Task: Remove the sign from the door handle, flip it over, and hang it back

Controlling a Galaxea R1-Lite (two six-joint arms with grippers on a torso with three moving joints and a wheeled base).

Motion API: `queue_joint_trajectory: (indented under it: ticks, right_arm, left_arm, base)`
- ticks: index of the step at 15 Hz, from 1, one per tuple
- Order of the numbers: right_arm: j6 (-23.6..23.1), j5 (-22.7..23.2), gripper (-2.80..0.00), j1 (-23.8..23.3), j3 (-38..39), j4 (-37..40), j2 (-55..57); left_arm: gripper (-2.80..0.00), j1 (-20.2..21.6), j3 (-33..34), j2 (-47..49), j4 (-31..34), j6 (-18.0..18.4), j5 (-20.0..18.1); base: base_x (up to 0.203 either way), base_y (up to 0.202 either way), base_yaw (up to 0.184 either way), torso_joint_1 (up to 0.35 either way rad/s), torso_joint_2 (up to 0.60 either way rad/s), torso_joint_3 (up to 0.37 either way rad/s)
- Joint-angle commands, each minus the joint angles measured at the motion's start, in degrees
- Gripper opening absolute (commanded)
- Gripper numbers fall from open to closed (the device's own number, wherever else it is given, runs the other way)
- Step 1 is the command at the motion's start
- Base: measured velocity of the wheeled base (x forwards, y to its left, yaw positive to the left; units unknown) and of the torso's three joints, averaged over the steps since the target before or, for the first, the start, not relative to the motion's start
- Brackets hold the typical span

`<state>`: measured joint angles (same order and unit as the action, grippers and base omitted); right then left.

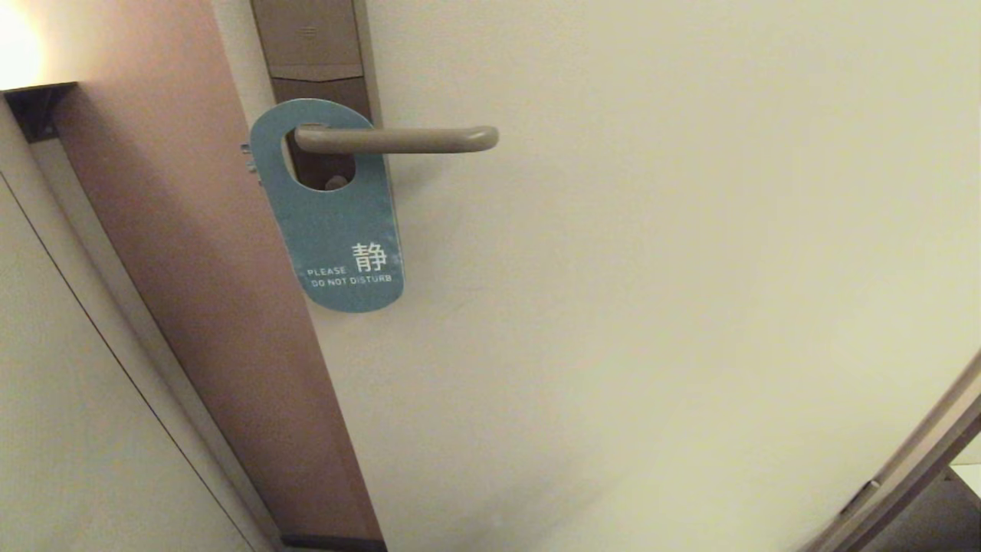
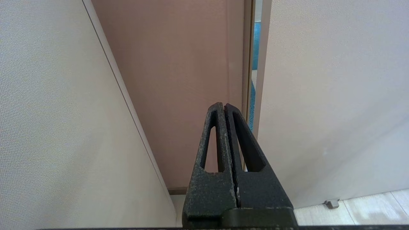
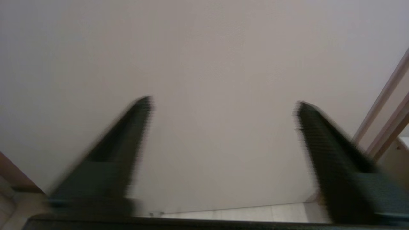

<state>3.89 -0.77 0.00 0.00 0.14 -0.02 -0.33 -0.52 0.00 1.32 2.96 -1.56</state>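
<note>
1. Hanging by its oval hole on the matte bronze-grey lever door handle (image 1: 398,139), the flat teal card sign (image 1: 331,222) shows white lettering, "PLEASE DO NOT DISTURB", and lies flat against the cream door (image 1: 651,307).
2. The handle juts sideways from a tall grey-brown lock plate (image 1: 310,46), close to the pinkish-brown door frame (image 1: 191,268).
3. Neither arm appears in the head view.
4. The left pincer (image 2: 224,107), a pair of black slotted fingers, is pressed together and empty; it points at the frame and the narrow gap beside the door, low near the pale floor (image 2: 367,207).
5. The right pincer (image 3: 223,102) is spread wide and empty, its fingers blurred, facing a bare stretch of door; neither sign nor handle shows between them.
6. By the look of things, the task is finished: the sign has been turned over and hung back.
7. The next move probably calls for the right pincer to close empty, clear of the sign.
</note>
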Motion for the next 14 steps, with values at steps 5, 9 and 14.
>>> queue_joint_trajectory:
  ticks: [5,9,14]
  right_arm:
    - [0.0,0.0,-2.8,0.0,0.0,-0.1,0.0]
    - [0.1,0.0,-2.8,0.0,0.0,0.0,0.0]
    - [0.2,-0.1,-2.8,0.0,0.0,0.0,0.0]
  left_arm:
    - [-2.8,0.0,0.0,0.0,0.0,0.0,0.0]
    - [-2.8,0.1,0.0,0.0,0.0,0.0,0.0]
    - [-2.8,0.1,0.0,0.0,0.0,0.0,0.0]
  base:
    - [0.0,0.0,0.0,0.0,0.0,0.0]
    - [0.0,0.0,0.0,0.0,0.0,0.0]
    - [0.0,0.0,0.0,0.0,0.0,0.0]
